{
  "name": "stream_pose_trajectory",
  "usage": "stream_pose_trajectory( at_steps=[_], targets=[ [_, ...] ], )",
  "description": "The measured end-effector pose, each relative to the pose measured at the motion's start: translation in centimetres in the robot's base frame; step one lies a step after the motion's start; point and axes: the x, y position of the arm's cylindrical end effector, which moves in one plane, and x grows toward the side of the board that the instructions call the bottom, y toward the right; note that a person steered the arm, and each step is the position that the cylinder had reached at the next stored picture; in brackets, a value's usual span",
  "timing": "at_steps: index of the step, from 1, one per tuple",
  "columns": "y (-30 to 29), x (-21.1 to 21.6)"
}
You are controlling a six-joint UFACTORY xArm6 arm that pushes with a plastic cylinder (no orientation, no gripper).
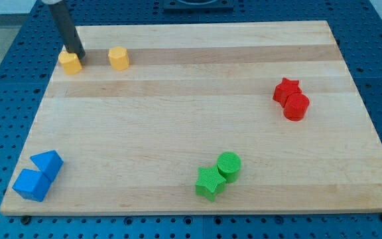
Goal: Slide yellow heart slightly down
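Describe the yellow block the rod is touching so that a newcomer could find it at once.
Start at the wooden board's top-left corner, where two yellow blocks sit side by side. The target is the left yellow block, nearest the board's edge; unlike its neighbour, my tip rests against its upper right.

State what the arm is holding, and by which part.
Nothing is held; the rod cannot grip. My tip sits at the top edge of the yellow heart, at the view's top left.

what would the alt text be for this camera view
My tip rests at the upper edge of a yellow block near the top left of a wooden board, with a second yellow block to its right. Red blocks sit at right, green blocks bottom centre, blue blocks bottom left.
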Motion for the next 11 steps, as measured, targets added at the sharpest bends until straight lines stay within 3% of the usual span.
stream_pose_trajectory(
  at_steps=[1, 2, 3, 4, 6, 8, 10, 11],
  targets=[
    [3.4, 0.0],
    [2.8, -4.6],
    [-4.0, -6.6],
    [-5.1, -6.3],
    [-1.6, 0.0],
    [2.1, 3.6],
    [-5.1, 3.8],
    [-5.1, 4.6]
  ],
)
